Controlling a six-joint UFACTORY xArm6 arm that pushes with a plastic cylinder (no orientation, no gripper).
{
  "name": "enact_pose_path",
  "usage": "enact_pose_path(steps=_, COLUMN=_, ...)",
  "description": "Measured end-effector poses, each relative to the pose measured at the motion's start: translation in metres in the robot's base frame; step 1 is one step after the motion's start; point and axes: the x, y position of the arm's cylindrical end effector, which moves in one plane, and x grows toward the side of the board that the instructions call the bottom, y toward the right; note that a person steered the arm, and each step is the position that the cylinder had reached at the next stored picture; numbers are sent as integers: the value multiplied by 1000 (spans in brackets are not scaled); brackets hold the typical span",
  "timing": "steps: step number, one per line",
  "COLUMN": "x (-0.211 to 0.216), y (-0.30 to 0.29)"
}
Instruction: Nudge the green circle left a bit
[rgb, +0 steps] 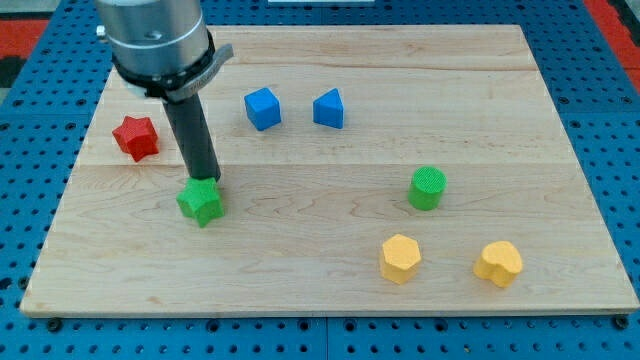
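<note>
The green circle (427, 188), a short cylinder, stands on the wooden board (330, 270) right of centre. My tip (207, 182) is far to its left, at the top edge of a green star (201, 203), touching or nearly touching it. The dark rod rises from there to the grey arm body at the view's top left.
A red star (136, 137) lies at the left. A blue cube (262, 109) and a blue triangular block (329, 109) sit at the top middle. A yellow hexagon (400, 259) and a yellow heart-like block (498, 264) lie at the bottom right, below the green circle.
</note>
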Motion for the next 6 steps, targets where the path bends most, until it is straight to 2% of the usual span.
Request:
enact_pose_path(steps=2, x=69, y=36)
enact_pose_path(steps=3, x=60, y=48)
enact_pose_path(steps=4, x=29, y=125)
enact_pose_path(steps=6, x=66, y=259)
